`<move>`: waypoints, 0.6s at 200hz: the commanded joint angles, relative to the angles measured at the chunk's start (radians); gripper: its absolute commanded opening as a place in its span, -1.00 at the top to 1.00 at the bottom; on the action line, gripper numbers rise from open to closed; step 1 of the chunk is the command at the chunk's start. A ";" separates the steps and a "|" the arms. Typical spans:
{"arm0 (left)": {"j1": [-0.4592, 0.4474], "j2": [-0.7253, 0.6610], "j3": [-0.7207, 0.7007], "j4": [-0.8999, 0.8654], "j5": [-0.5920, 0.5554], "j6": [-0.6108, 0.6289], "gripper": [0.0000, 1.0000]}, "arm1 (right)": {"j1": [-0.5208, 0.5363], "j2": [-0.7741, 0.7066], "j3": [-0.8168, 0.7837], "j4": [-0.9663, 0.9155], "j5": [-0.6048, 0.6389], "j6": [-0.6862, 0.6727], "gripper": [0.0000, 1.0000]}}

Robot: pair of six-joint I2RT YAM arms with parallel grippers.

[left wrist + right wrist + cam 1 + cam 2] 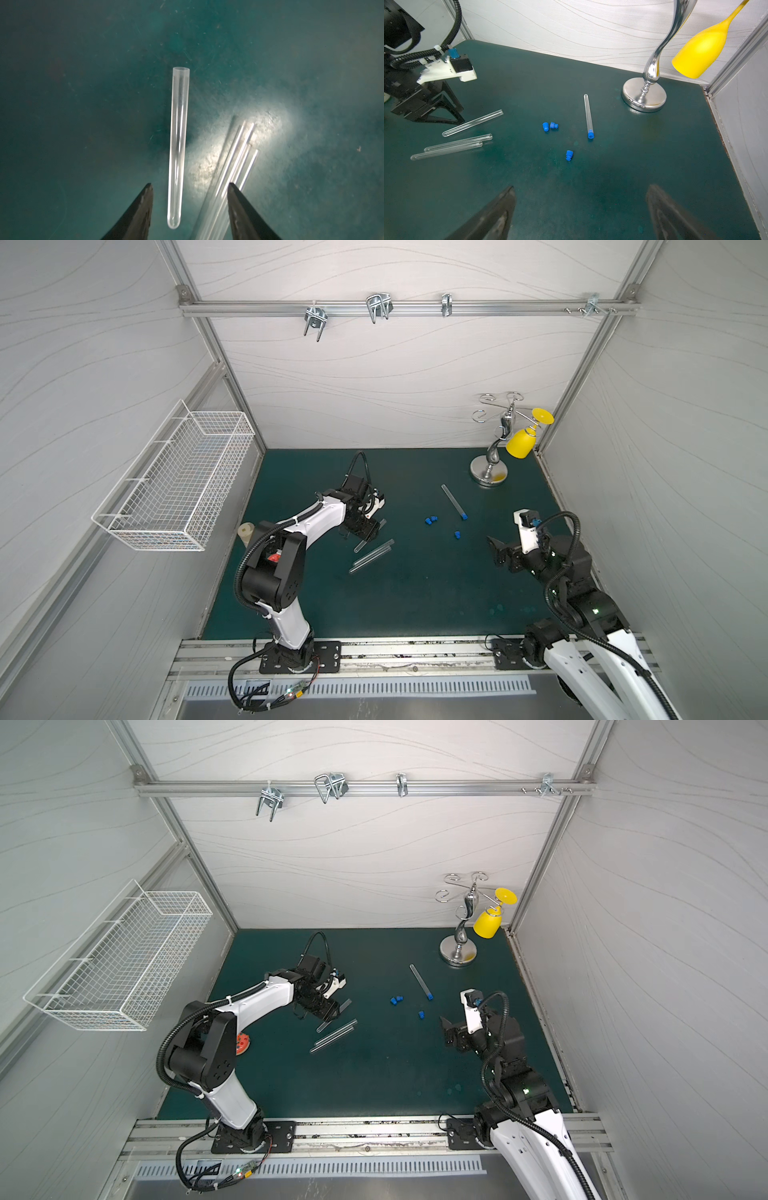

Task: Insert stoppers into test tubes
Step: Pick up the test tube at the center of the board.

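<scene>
Three clear empty test tubes lie on the green mat at the left: one alone [370, 536] [178, 145] and a pair side by side [372, 556] [454, 145]. My left gripper [371, 533] [190, 185] hangs over the single tube, open, with the tube's rounded end between its jaws and touching neither finger. A fourth tube [453, 498] [588, 114] lies further right with a blue stopper [590, 134] in its mouth. Three loose blue stoppers [431, 519] [550, 126] [568, 155] lie mid-mat. My right gripper [495, 552] [581, 188] stands wide open and empty, right of the stoppers.
A chrome stand [489, 472] holding a yellow plastic glass [521, 443] is at the back right. A white wire basket [174, 485] hangs on the left wall. A cream-capped bottle [246, 531] sits at the mat's left edge behind my left arm.
</scene>
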 commanded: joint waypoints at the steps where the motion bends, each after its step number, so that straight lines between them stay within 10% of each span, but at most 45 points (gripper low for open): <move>1: -0.010 0.047 0.058 -0.011 -0.043 -0.002 -0.10 | 0.011 -0.014 -0.009 0.031 0.021 -0.010 -0.98; 120: -0.021 0.184 0.097 -0.041 -0.089 -0.012 0.34 | 0.014 -0.023 -0.014 0.036 0.043 0.000 -0.98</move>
